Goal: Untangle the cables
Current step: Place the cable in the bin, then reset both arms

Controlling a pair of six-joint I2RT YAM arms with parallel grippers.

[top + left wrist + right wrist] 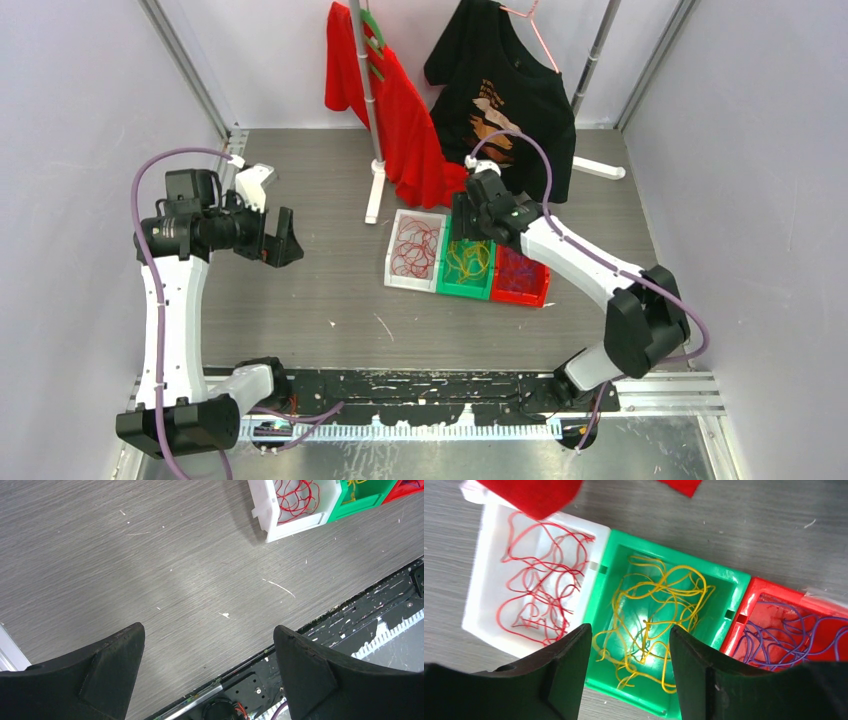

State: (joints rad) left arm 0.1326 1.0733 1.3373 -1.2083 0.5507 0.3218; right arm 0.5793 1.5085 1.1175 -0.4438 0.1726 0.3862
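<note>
right gripper [629, 630] spread over yellow cables [651, 592] | left gripper [209, 626] spread, well apart from them

Robotics lab test cell imo: plain white walls [60, 100] w/ metal frame posts [195, 75] round a grey worktop [320, 300], left arm [170, 300] + right arm [570, 255] bolted at near edge, clothes rack [367, 90] far back.

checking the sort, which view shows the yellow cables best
The right wrist view: the yellow cables fill mid-frame, loops distinct inside the green bin. The top external view shows them small; the left wrist view catches only a scrap.
</note>
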